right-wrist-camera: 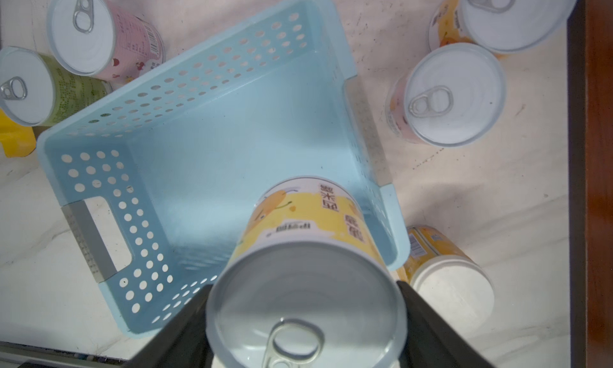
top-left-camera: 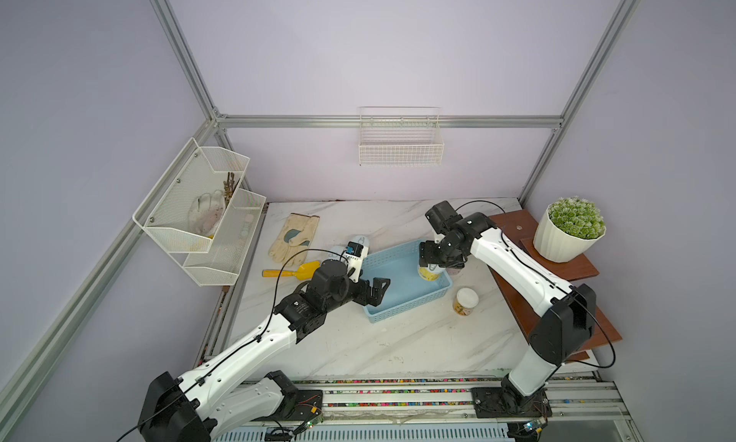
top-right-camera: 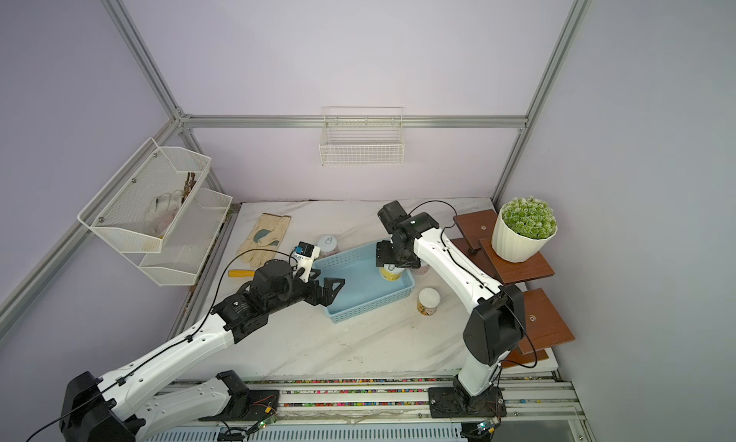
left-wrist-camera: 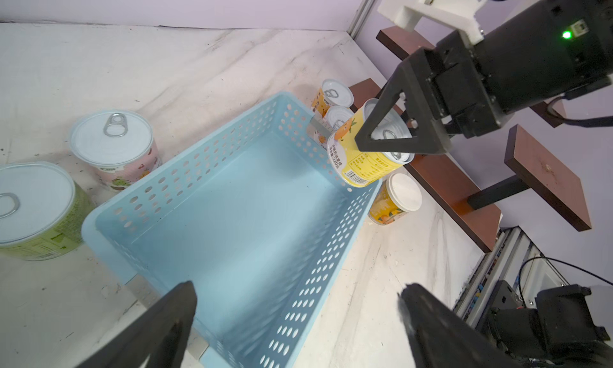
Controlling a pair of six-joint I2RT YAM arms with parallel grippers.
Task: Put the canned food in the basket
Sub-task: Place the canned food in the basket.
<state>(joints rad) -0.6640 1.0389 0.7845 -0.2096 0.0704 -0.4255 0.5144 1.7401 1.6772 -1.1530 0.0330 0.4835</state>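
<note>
**Right claw pinches the yellow can over the basket**

The right claw [top-left-camera: 432, 265] [right-wrist-camera: 305, 316] grips the yellow-label can [top-left-camera: 429, 273] [left-wrist-camera: 361, 164] by its lid rim, one finger on each side, with the pull ring up. The can hangs tilted directly beneath the claw. It is over the inside of the light-blue basket [top-left-camera: 410, 305] [right-wrist-camera: 99, 184], close to the end wall nearest that arm.

Just outside that wall, beside the claw, stands a white-topped orange can [top-left-camera: 465, 300] [left-wrist-camera: 394, 200]. A peach-label can [right-wrist-camera: 454, 94] and a second orange can [right-wrist-camera: 507, 15] stand on the table beyond the claw. The pink can [left-wrist-camera: 116, 150] and the green can [left-wrist-camera: 33, 210] stand outside the basket's other end, beside the left claw [top-left-camera: 376, 289] [left-wrist-camera: 298, 293].

The right arm has its elbow raised, its forearm sloping down and its wrist bent, so the claw points downward. The left arm stretches low across the table. Its claw is spread wide, grips nothing and is poised over the basket's near end, pointing toward the held can.
</note>
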